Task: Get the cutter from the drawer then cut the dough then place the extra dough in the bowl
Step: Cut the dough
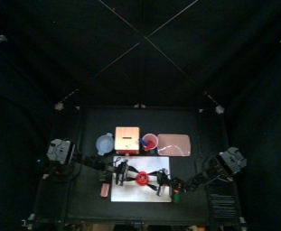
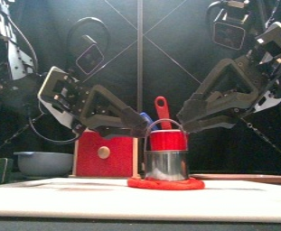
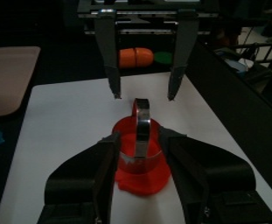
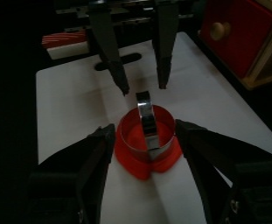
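Farthest left, behind the left gripper (image 4: 141, 79) and out to its outer side, a blue-grey bowl with two small handles (image 2: 40, 162) sits on the black table. A small red-and-white toy (image 4: 66, 39) lies off the left edge of the white cutting board (image 1: 121, 194), nearer the table's front than that gripper. The left gripper reaches in over the board from the left, its two jaws released and spread wide, gripping nothing. Just behind it stands a pale wooden box with a red drawer front (image 2: 104, 153), the round knob facing the front.

Between the two grippers, below their fingertips, a flat disc of red dough (image 2: 167, 183) lies on the middle of the board. The round metal cutter (image 2: 167, 162) stands upright on the dough, its looped handle rising towards the jaws. In each wrist view the cutter shows in the gap between that gripper's own jaws; whether any jaw touches it cannot be told.

A red cup (image 1: 149, 142) stands behind the grippers, beside the box. The right gripper (image 3: 146, 87) comes in from the right, facing the left one across the cutter, its jaws likewise released and parted. Beyond it, near the board's right edge, lies an orange toy food (image 3: 136, 57) with a green piece touching it. A flat pink tray (image 1: 174, 144) lies behind the right gripper.
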{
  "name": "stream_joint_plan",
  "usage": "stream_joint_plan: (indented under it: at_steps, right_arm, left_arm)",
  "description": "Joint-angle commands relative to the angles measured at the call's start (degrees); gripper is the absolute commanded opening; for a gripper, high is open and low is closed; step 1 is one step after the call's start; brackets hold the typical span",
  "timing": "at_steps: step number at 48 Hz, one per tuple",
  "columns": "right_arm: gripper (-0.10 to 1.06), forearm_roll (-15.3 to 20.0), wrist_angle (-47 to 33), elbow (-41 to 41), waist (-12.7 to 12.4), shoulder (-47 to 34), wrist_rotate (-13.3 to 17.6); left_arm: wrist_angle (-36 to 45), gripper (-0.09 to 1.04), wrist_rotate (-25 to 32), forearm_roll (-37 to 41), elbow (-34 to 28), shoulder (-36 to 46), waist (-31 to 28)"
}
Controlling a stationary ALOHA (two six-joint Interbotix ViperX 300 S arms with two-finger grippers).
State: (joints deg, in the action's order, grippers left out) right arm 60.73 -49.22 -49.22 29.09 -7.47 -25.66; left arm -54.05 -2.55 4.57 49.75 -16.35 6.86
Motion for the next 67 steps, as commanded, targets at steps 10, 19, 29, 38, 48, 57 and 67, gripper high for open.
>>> stream_joint_plan:
  at_steps: [10,19,29,38,48,57,67]
  right_arm:
    - [0.89,-0.26,0.18,1.41,-0.62,-0.09,0.18]
    - [0.88,-0.26,0.18,1.49,-0.70,-0.44,0.53]
    - [0.79,-0.26,0.18,1.49,-0.88,-0.53,0.26]
    - [0.74,-0.26,1.14,1.67,-1.05,-0.97,0.53]
    - [0.73,-0.26,1.41,1.85,-1.49,-1.41,0.62]
    - [0.72,-0.26,1.58,1.85,-1.67,-1.41,0.62]
    - [0.72,-0.26,2.20,1.93,-1.85,-1.67,0.62]
  left_arm:
    - [-0.26,0.78,-0.18,-0.09,-2.11,-0.35,0.09]
    - [0.88,0.77,-0.18,-0.18,-2.29,-0.44,0.18]
    - [1.85,0.77,-0.18,-0.18,-2.55,-0.53,0.18]
    - [1.85,0.77,-0.18,-0.18,-2.72,-0.88,0.18]
    - [2.02,0.77,-0.35,-0.18,-3.25,-1.05,0.26]
    - [2.20,0.76,-0.35,-0.26,-3.25,-1.41,0.35]
    - [2.55,0.73,-0.35,-0.18,-3.34,-1.58,0.35]
